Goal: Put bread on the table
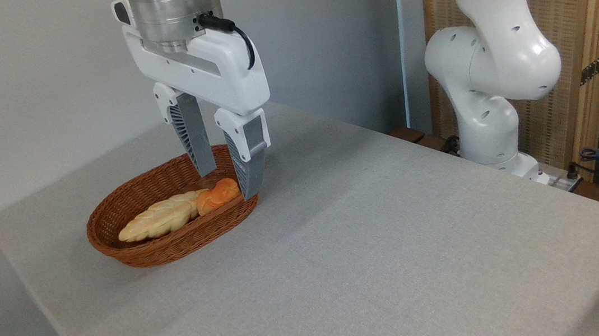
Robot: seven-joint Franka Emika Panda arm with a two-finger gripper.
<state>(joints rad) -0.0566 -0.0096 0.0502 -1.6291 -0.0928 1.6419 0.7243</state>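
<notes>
- No writing or brand marks we can read anywhere.
- Claw [227, 183]: white plastic body under a ribbed metal flange, two grey fingers [192, 138] spread apart, released, gripping nothing; tips in the air, seen against the right end of the basket.
- Bread [161, 217]: long braided loaf, pale golden, tapered, lying inside the basket [173, 250], not on the tabletop.
- Bun [218, 194]: small, round, orange, touching the bread's right end, between the fingertips as we see it.
- Basket: brown oval wicker, woven rim.
- Tabletop [371, 250]: light grey woven fabric, rectangular.
- Arm [491, 67]: glossy white, jointed, at right.
</notes>
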